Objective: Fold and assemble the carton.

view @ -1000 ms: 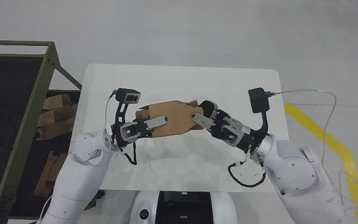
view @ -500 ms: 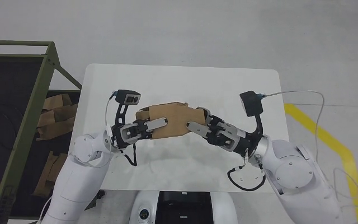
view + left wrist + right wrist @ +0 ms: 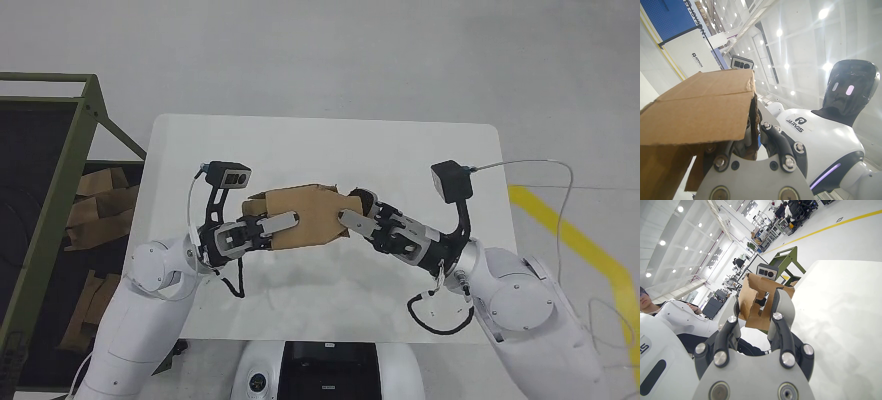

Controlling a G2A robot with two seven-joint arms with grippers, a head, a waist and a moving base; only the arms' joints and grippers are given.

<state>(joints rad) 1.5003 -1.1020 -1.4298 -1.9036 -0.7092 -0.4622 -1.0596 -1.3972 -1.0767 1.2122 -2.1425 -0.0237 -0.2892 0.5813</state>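
**Carton [image 3: 310,213] between two grippers on a white table**

The brown carton is over the middle of the table [image 3: 320,300], between the two arms. It does not touch the table top. It is partly folded, and one end is open with flaps sticking out.

The left gripper [image 3: 272,216] has squeezed its fingers onto one end of the carton. In the left wrist view, a thin edge of the card runs down between those fingers. The right gripper [image 3: 356,208] is at the other end. Its fingers stand apart, with a flap of the carton between them.

The table top is plain, smooth and white. The floor [image 3: 350,60] around it is pale grey, with a yellow line [image 3: 565,230] painted on it to the robot's right. A green rack [image 3: 95,105] stands just beside the table on the robot's left, and brown card pieces [image 3: 100,205] lie in it.

The room is big and bright. Round lamps [image 3: 779,32] shine in the high white ceiling. A blue board [image 3: 668,19] hangs on one wall. Desks [image 3: 770,228] stand far off, past the yellow line.
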